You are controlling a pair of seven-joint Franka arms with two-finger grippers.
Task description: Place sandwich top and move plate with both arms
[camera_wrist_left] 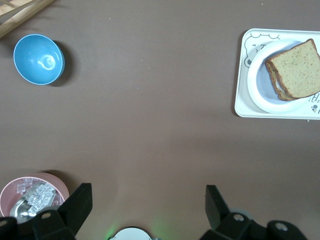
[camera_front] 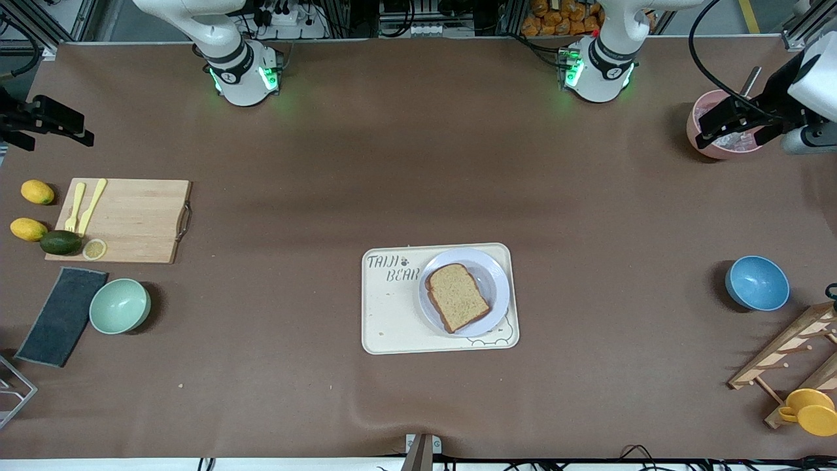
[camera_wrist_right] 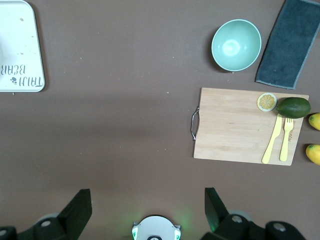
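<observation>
The pale round plate (camera_front: pixel 498 273) sits on a cream tray (camera_front: pixel 392 320) in the middle of the table. On it lies the brown sandwich top (camera_front: pixel 459 296), its crust edge stacked over another slice, as the left wrist view shows (camera_wrist_left: pixel 296 67). My left gripper (camera_front: pixel 726 127) hangs open and empty over the pink bowl at the left arm's end of the table; its fingers (camera_wrist_left: pixel 80 202) frame bare tabletop. At the right arm's end my right gripper (camera_front: pixel 55 124) hangs open and empty, up above the table near the cutting board. Both are well away from the plate.
A wooden cutting board (camera_front: pixel 131 219) holds a yellow fork and knife, an avocado and a lemon slice, with two lemons beside it. A green bowl (camera_front: pixel 119 305) and dark cloth (camera_front: pixel 62 316) lie nearer the camera. A blue bowl (camera_front: pixel 757 282), pink bowl (camera_front: pixel 709 137) and wooden rack (camera_front: pixel 791 353) stand at the left arm's end.
</observation>
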